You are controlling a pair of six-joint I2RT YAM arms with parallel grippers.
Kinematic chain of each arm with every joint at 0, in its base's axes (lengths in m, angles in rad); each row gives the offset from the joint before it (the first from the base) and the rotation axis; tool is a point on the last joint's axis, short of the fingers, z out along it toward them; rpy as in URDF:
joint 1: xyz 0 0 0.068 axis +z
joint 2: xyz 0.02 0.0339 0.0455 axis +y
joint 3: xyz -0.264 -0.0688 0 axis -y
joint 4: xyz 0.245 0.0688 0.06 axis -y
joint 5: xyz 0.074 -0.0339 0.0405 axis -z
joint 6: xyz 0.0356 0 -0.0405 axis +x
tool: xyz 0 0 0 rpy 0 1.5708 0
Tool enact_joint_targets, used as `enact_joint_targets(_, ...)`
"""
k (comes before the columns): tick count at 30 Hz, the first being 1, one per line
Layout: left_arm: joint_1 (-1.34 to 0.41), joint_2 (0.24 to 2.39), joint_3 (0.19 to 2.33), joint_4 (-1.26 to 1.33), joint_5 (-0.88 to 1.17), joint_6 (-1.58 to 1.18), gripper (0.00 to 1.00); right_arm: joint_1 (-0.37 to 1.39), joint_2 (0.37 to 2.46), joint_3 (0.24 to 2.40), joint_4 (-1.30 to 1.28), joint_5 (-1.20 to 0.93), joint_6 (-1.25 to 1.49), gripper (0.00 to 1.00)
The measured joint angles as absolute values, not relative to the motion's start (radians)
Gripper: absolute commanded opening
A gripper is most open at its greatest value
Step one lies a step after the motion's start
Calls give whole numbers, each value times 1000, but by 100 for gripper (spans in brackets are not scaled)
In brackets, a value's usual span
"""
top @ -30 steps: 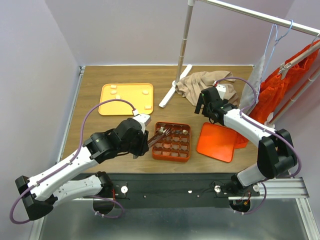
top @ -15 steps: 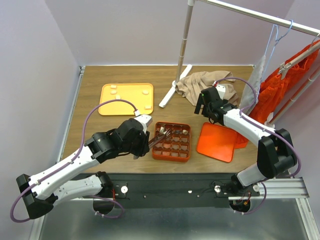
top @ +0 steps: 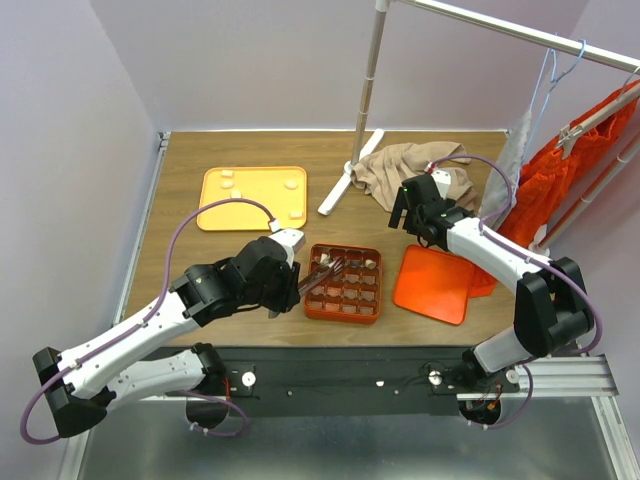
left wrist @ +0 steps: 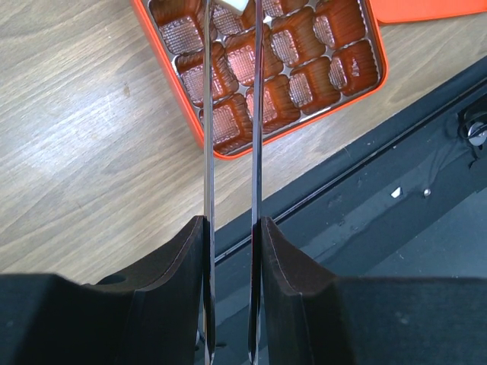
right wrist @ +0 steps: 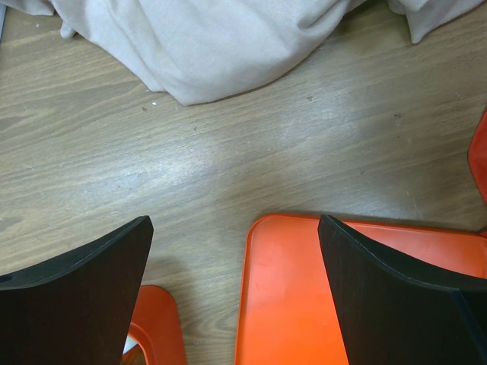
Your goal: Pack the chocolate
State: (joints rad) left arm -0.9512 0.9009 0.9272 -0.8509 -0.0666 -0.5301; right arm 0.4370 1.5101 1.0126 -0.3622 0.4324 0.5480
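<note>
Over the orange gridded box (top: 345, 285), near its far-left cells, the left gripper (top: 333, 265) reaches in from the left. Its long thin blades stand narrow and nearly parallel, pinching a cream-white chocolate lump (left wrist: 233, 4) at their tips. The wrist view catches only the edge of that lump at the top of the frame. Below the blades, the box's cells show ribbed brown liners. From above, cream-white pieces can be seen in several cells.

More cream-white chocolate pieces (top: 292, 183) lie scattered on the yellow-orange tray (top: 255, 205), well apart from the box at the far left of the wooden table (top: 180, 270).

Just right of the box lies a flat orange tray (top: 435, 285). The right gripper (right wrist: 234, 220) hangs above its far edge with its fingers spread wide and nothing between them. A crumpled beige cloth (top: 405, 170) lies just beyond. A clothes-rack pole (top: 368, 80) rises beside the cloth, and a red-orange garment (top: 570, 175) hangs at the right edge.
</note>
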Motion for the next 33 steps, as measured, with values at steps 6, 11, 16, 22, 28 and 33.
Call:
enact_joint_targets(6,-951,900,925,-844,-66,-541,34,437,1510,1013,-362,432,548,98)
enact_joint_targets(11,-951,899,916,-842,-66,-550,40,437,1510,1013,-362,432,548,98)
enact_joint_targets(16,-951,892,907,-842,-66,-553,43,437,1510,1013,-362,432,548,98)
enact_joint_targets(22,-952,890,906,-840,-66,-554,47,437,1510,1013,-362,432,548,98)
enact_joint_targets(28,-952,890,906,-840,-66,-554,42,437,1510,1013,-362,432,548,98)
enact_joint_targets(33,-952,889,911,-842,-73,-555,30,437,1510,1013,-362,432,548,98)
